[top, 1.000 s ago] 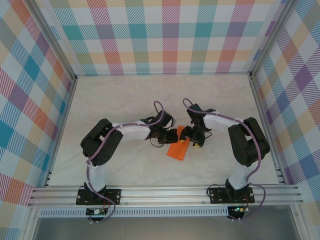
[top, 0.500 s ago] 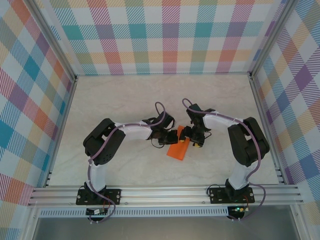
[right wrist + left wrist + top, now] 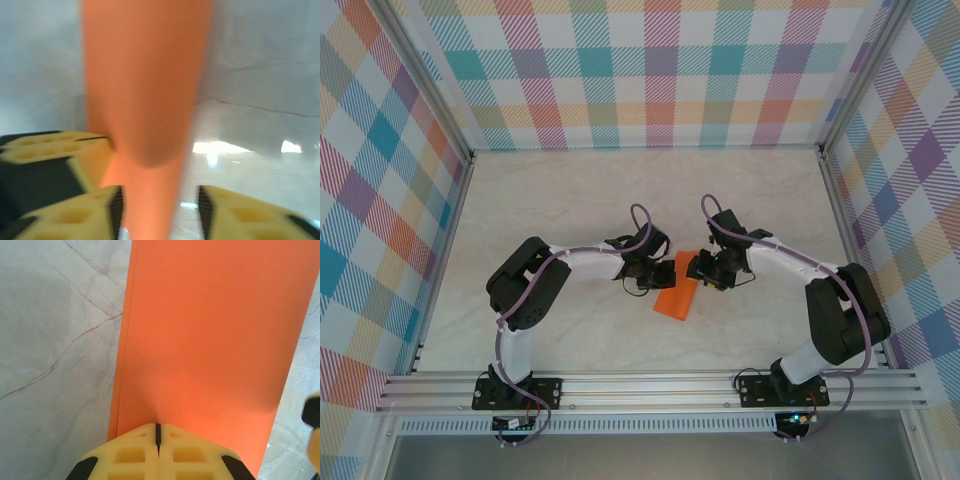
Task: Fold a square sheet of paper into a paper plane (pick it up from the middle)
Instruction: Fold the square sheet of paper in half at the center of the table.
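Left pincer (image 3: 157, 432): jaws were pressed fully together at the bottom centre of the left wrist view. They were closed on the middle of the square sheet of paper (image 3: 210, 330), which puckered slightly at their seam. The sheet was folded into a long orange band running past the fingertips to the top of the frame, with a doubled edge along its left side.

Right pincer (image 3: 160, 200): jaws stood narrowly apart at the bottom of the right wrist view, one on each side of the band. The finger (image 3: 75, 215) at frame left appeared to lie against the paper, though blur prevented certainty. The other finger stood clear.

Overhead, the band lay slantwise at frame centre on the marbled counter (image 3: 570, 200), between both pincers.
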